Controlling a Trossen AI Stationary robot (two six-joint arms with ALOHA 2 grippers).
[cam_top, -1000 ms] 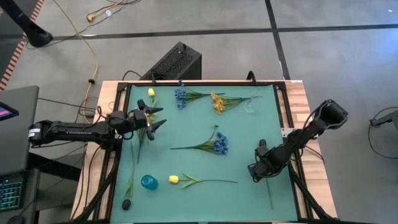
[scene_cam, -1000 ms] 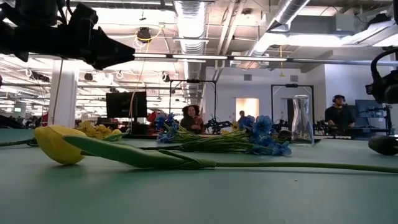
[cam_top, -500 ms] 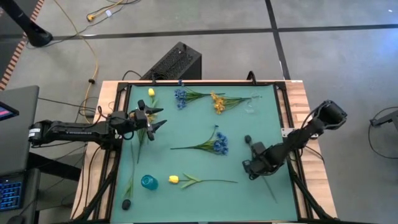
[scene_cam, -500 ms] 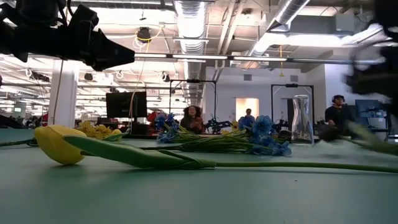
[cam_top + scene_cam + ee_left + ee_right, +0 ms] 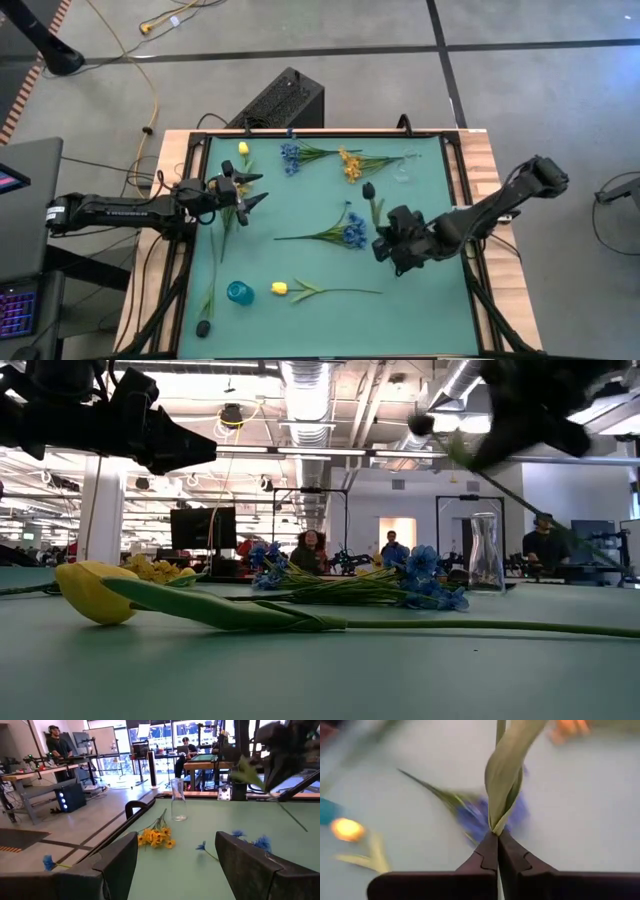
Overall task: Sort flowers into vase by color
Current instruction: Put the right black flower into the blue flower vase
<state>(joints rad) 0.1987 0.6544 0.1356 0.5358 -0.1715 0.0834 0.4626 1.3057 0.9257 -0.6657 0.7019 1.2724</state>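
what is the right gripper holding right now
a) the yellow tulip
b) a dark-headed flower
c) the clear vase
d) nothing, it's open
b: the right gripper is shut on a green stem, and from above that stem rises from the gripper to a dark-headed flower, lifted over the mat; the clear vase stands apart at the far edge.

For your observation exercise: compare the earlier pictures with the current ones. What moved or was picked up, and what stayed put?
The right gripper, shut on a dark-headed flower, carried it from the table's right edge toward the middle, lifted clear of the mat. The left gripper, open, stayed where it was, as did the other flowers and the glass vase.
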